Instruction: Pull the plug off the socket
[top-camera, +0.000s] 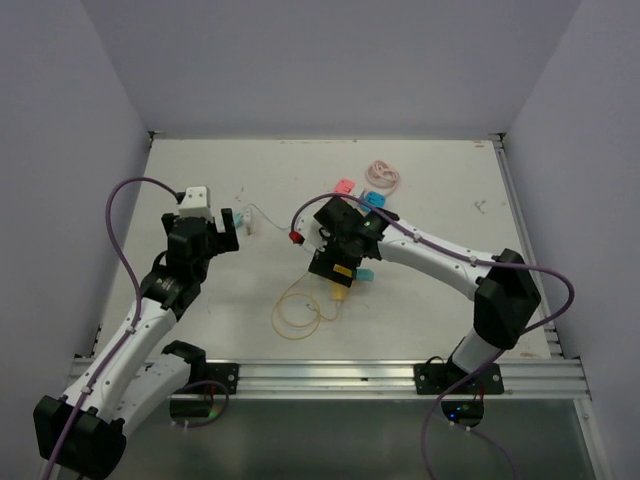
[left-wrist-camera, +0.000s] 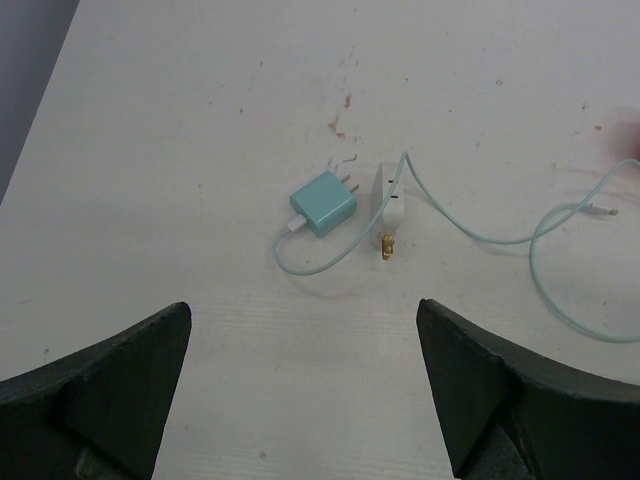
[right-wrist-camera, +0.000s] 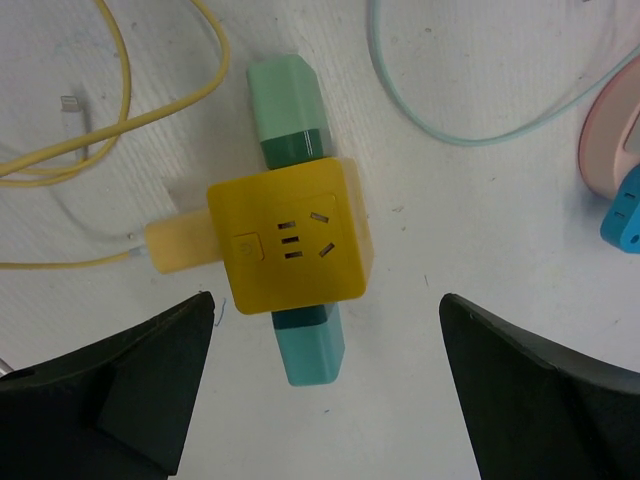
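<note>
A yellow cube socket (right-wrist-camera: 290, 235) lies on the white table. A teal plug (right-wrist-camera: 287, 105) sticks out of its left side and another teal plug (right-wrist-camera: 312, 345) out of its right side. A yellow plug (right-wrist-camera: 178, 245) with a yellow cable sits in its near side. My right gripper (right-wrist-camera: 325, 305) is open, hovering above the socket, with the right teal plug between its fingers and untouched. In the top view the right gripper (top-camera: 338, 258) covers most of the socket (top-camera: 340, 293). My left gripper (left-wrist-camera: 305, 340) is open and empty, short of a teal charger (left-wrist-camera: 323, 204).
A white adapter (left-wrist-camera: 390, 205) with gold prongs and a pale teal cable (left-wrist-camera: 480, 235) lie beside the teal charger. A yellow cable loop (top-camera: 297, 315) lies near the front. Pink (top-camera: 345, 186) and blue (top-camera: 375, 198) adapters and a pink cable coil (top-camera: 385, 175) lie further back.
</note>
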